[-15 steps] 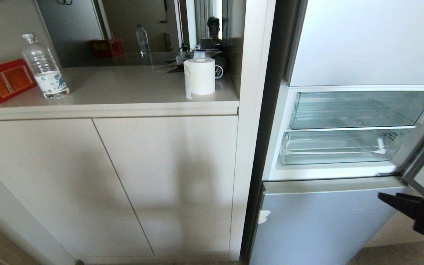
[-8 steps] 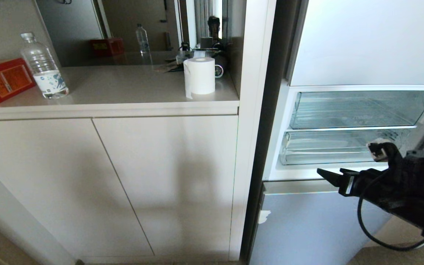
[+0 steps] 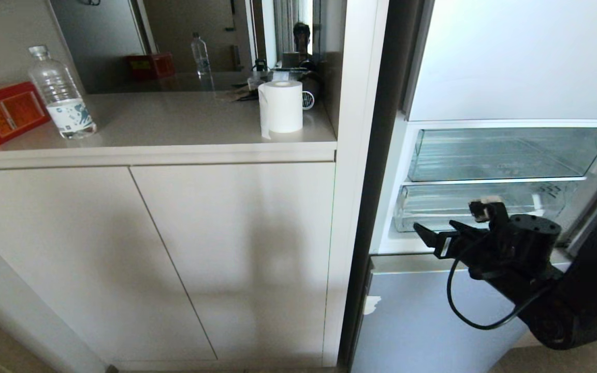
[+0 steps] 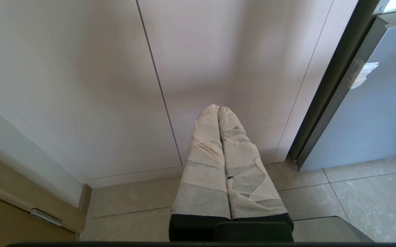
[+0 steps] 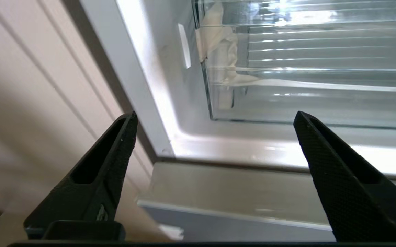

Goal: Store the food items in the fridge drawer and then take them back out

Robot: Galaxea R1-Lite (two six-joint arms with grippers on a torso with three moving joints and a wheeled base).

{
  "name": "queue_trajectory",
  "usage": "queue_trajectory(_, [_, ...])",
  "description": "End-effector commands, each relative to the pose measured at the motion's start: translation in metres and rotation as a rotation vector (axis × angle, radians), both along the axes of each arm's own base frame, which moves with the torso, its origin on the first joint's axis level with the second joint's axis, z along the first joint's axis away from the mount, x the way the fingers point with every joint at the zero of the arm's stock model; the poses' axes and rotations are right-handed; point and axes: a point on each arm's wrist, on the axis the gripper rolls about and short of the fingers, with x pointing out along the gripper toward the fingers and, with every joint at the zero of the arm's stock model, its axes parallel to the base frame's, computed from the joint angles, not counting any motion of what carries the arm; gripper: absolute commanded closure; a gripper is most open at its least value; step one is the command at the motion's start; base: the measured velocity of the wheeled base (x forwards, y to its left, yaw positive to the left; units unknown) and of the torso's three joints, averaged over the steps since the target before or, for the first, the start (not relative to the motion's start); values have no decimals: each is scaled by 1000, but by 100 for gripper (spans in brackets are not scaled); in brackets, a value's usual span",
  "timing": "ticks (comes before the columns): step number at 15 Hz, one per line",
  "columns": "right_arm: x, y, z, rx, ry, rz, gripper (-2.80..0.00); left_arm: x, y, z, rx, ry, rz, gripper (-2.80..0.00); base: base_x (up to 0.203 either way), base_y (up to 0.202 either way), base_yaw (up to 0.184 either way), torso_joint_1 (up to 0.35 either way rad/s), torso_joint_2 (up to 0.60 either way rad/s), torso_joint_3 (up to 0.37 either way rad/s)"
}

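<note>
1. While my right wrist camera sits this close, I see only the two black fingers [image 5: 105, 171] and a corner of the fridge drawer [image 5: 307, 89]; its far end is cut off, and I cannot make out any food inside it.
2. From the head view, my right gripper [image 3: 440, 235] is spread wide with nothing between the jaws, pointing toward the left end of the drawer's [image 3: 479, 210] front lip, just in front of it; I cannot tell whether it touches.
3. Its arm reaches in from the lower right, wrist roughly level, a black cable [image 3: 464, 305] looping beneath it.
4. My left gripper [image 4: 219, 109] hangs low before the beige cabinet doors [image 4: 115, 85], its taped fingers pressed together on nothing.
5. Compared with a second ago, the right gripper has come down a little, moved leftward, and opened.
6. Farther off, the shorter clear bin [image 3: 500, 153] above looks bare; its right end is hidden by the open door.
7. On the counter [image 3: 174, 129] stand a water bottle [image 3: 62, 96], red box [image 3: 3, 111] and paper roll [image 3: 280, 108].
</note>
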Motion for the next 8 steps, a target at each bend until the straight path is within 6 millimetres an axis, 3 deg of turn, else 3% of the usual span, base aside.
queue_trajectory(1, [19, 8, -20, -4, 15, -5, -280, 0, 0, 0, 0, 2, 0, 0, 0, 0, 0, 0, 0, 0])
queue_trajectory(8, [47, 11, -20, 4, -54, -62, -280, 0, 0, 0, 0, 2, 0, 0, 0, 0, 0, 0, 0, 0])
